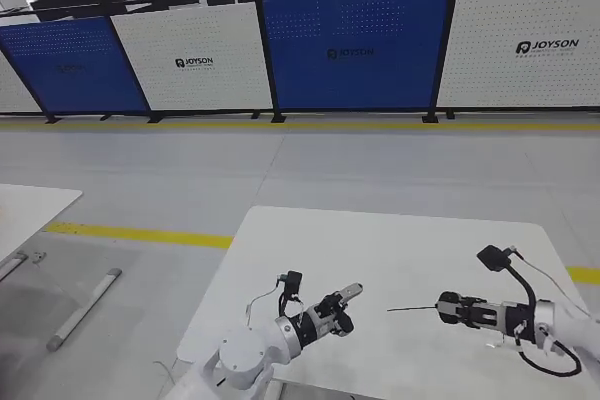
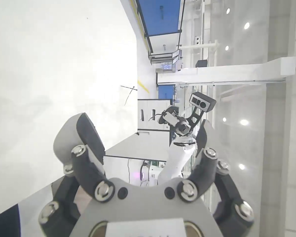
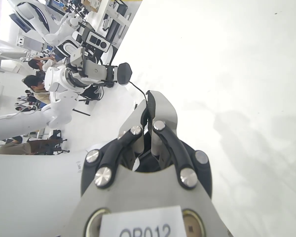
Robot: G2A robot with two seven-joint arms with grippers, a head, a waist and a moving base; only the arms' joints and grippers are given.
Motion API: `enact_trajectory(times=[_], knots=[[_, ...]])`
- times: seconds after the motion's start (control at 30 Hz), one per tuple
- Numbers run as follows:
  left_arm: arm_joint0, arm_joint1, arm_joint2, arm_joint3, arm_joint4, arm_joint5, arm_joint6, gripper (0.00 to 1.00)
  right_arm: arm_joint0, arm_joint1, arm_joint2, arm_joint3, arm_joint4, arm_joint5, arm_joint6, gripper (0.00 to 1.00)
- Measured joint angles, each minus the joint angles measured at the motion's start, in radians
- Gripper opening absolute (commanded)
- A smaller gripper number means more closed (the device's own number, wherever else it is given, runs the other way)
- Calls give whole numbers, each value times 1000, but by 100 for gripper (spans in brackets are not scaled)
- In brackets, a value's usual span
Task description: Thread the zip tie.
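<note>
Lower right, the right hand point(image 1: 443, 307) is pinching the zip tie point(image 1: 410, 309) by one end over the desk point(image 1: 400, 240), and its thin free tip is probably risking slipping past the spread left hand point(image 1: 346, 305).

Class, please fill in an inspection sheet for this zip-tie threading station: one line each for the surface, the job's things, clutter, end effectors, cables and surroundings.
surface: white rectangular table, a few tiny dark specks
job's things: thin black plastic zip tie, gripped at one end, free end pointing towards the left arm, not touching it
clutter: thin black strips lying crossed near the table's edge
end effectors: left end effector open, holding nothing; right end effector shut on the zip tie
cables: black cable looping along the right wrist
surroundings: blue and white perforated panels; yellow floor line; second white table
</note>
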Motion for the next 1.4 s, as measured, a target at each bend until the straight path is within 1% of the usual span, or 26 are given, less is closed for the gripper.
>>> enact_trajectory(times=[0.1,0.2,0.3,0.37,0.4,0.47,0.5,0.53,0.73,0.8,0.93,0.97,1.07,1.1,1.13,1.2,1.23,1.4], knots=[[-1,-1,6,-5,3,-3,13,100,-5,-1,1,-6,-6,-8,-14,0],[-6,-2,16,-20,-32,30,3,100,-21,-3,2,-36,-67,-46,-89,0],[-18,-4,29,-27,-61,63,6,100,-30,-6,-11,-76,-158,-51,-151,0],[-25,-7,35,-27,-101,83,17,100,-30,-10,-23,-97,-224,-49,-186,0],[-26,-8,39,-21,-126,85,19,100,-28,-11,-30,-105,-258,-52,-198,0],[-38,-9,53,15,-204,86,8,100,-22,-13,-49,-111,-326,-56,-197,0],[-45,-9,57,31,-226,85,5,100,-20,-14,-53,-110,-336,-56,-192,0],[-47,-8,59,37,-235,85,4,100,-20,-14,-54,-110,-338,-55,-190,0],[-46,-8,58,33,-229,85,5,100,-20,-14,-53,-109,-334,-55,-190,0],[-47,-9,60,33,-241,85,4,100,-22,-14,-55,-113,-344,-58,-196,0],[-65,-8,53,29,-334,85,12,100,-31,-16,-66,-143,-471,-130,-245,0],[-68,-7,54,31,-358,85,7,100,-34,-16,-68,-151,-502,-139,-259,0],[-80,4,61,60,-439,85,4,100,-46,-17,-75,-182,-602,-164,-287,0],[-87,8,68,77,-469,85,7,100,-49,-17,-79,-192,-639,-162,-289,0],[-104,15,85,108,-519,85,5,100,-55,-18,-85,-202,-680,-152,-291,0],[-130,23,109,151,-586,85,-2,100,-57,-18,-88,-206,-696,-145,-292,0],[-132,24,111,155,-601,85,-3,100,-57,-18,-88,-206,-692,-145,-292,0],[-128,23,109,149,-579,85,-3,100,-57,-18,-87,-205,-689,-146,-292,0]])
